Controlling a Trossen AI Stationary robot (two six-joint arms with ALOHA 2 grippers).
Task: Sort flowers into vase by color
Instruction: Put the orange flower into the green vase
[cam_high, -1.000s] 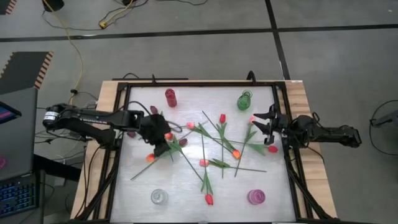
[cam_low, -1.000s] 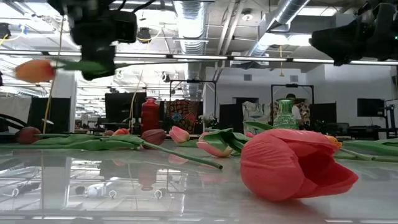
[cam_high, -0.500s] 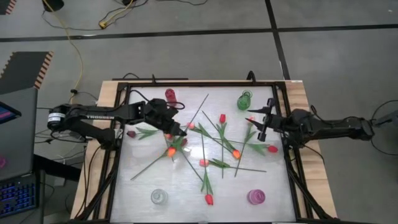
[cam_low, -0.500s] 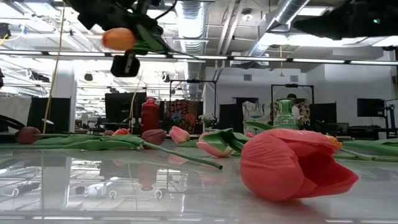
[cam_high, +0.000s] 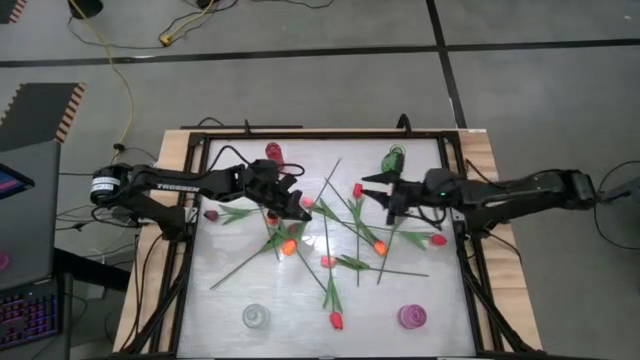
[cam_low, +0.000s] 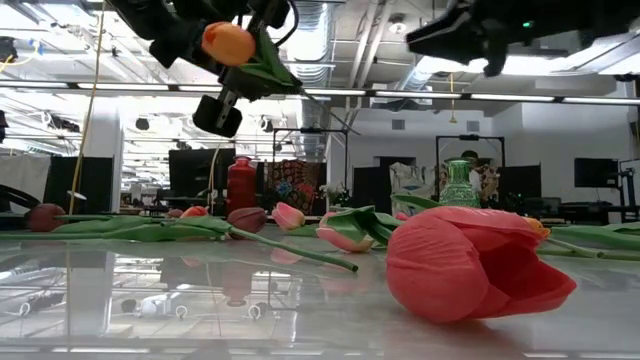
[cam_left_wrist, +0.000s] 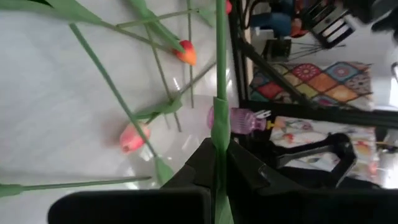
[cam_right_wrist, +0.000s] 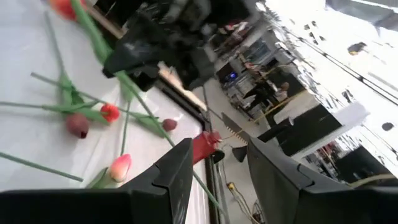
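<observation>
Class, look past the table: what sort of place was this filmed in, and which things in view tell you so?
Probably a robotics lab in an open industrial workspace. The low view shows exposed ceiling ducts and dark monitors behind the table; the high view shows loose cables on the floor beside a framed table with two arms.

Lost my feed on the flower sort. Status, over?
Left gripper shut on an orange tulip, lifted above the table. Right gripper open, in the air near the green vase. Other tulips scattered below; vases empty.
</observation>
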